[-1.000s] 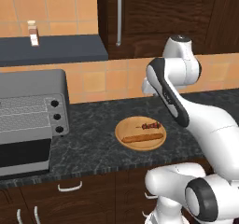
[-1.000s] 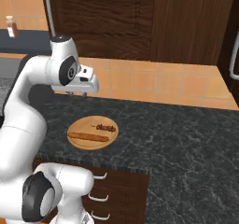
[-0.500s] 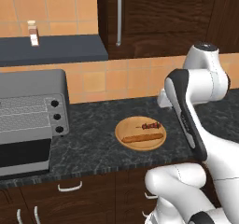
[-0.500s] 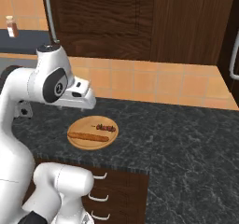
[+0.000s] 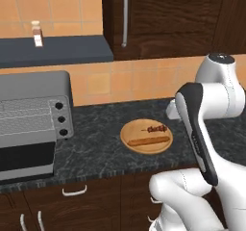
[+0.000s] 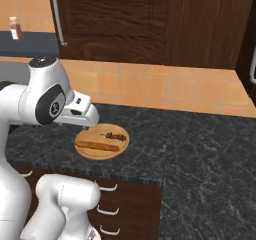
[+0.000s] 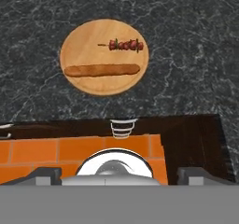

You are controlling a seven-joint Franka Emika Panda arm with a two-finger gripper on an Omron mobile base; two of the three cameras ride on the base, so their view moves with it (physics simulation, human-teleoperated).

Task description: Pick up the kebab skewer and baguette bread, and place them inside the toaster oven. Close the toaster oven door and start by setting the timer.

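Above the round wooden plate (image 7: pixel 104 56), the tool (image 7: pixel 119 174) hangs wide open and empty, but it is not yet lined up to drop squarely astride the kebab skewer (image 7: pixel 124 45), clear of the baguette bread (image 7: pixel 101 70).

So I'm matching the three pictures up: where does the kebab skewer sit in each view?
Left base view: kebab skewer on the round wooden plate's far right part, behind the baguette bread.
Right base view, same spot on the plate.
Hand view, plate's upper right.
Shared landmark: the plate.

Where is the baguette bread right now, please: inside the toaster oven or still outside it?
Outside. The baguette bread lies flat on the round wooden plate beside the kebab skewer.
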